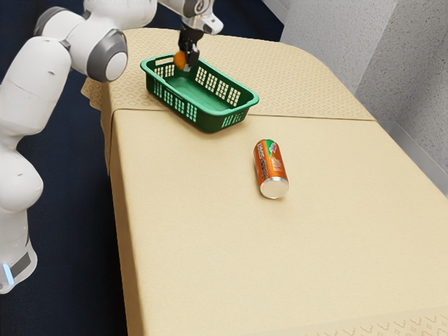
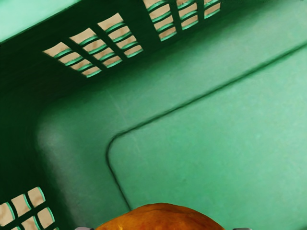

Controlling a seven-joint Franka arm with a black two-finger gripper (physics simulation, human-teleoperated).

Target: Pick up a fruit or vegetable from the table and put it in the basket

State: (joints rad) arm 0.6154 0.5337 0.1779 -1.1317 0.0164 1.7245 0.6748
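- Fingers, black, one pair (image 1: 192, 54): upper left of the exterior view; parted by roughly the fruit's width, with a tip against either side of it; judged a firm hold.
- Fruit, orange, rounded, one (image 1: 180, 61): held at the basket's far-left end in the exterior view; at the lower edge of the wrist view, with the basket floor beyond. Exact height above that floor: cannot be told.
- Basket, green, slotted walls (image 1: 204, 122): upper left of the exterior view, upright on the table (image 1: 196, 238).
- Drink can, orange and green, one (image 1: 270, 168): right of centre in the exterior view, lying on its side, apart from the basket; not wanted for this task.
- Step in hand, as judged: lowering and release; task nearly complete.
- Risk, first: fruit catching the rim or end wall; cause, lowering so near that end. Remedy, a small shift toward the basket's middle.
- Risk, second: bounce or roll after release; cause, a round form let go too high.
- Risk, third: basket dragged or tipped; cause, fingers opening or rising against the wall.
- Risk, fourth: fruit slipping out early; cause, curved skin between narrow tips, should the hand jerk.
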